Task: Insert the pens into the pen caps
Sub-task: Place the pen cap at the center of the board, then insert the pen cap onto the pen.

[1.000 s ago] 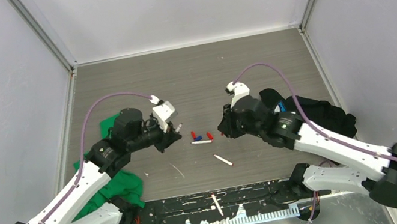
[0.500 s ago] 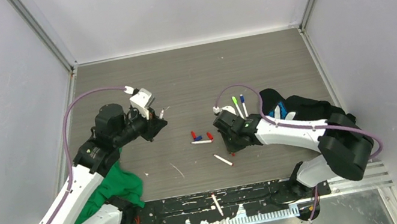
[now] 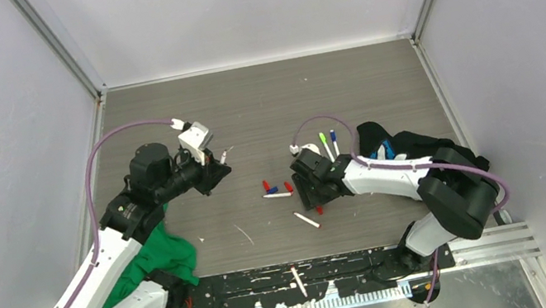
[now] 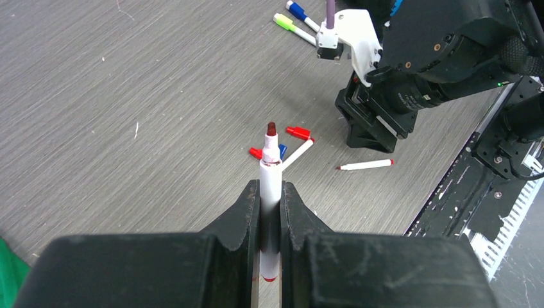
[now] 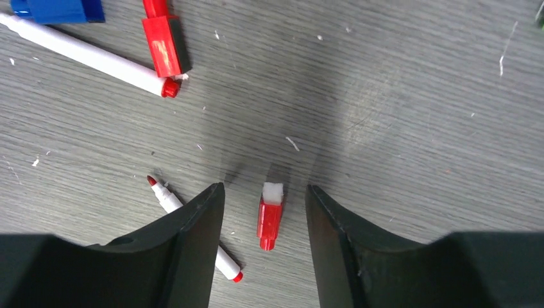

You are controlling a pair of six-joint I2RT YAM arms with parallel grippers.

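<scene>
You have two units, left arm (image 3: 94, 270) and right arm (image 3: 382, 177): white link shells, black joint housings. Each carries one purple cable (image 3: 133, 125), ending at a white connector block (image 3: 196, 137). Your fingers (image 4: 240, 213): matte black, wedge-shaped.

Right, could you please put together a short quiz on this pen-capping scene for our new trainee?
1. True or false: the left gripper is shut on a red-tipped pen.
2. What lies between the open jaws of the right gripper? A) a screw B) a red cap C) a battery
3. What colours are the caps on the two capped pens lying beyond the right gripper?
Key: 1 true; 2 B; 3 lime green and blue.
</scene>
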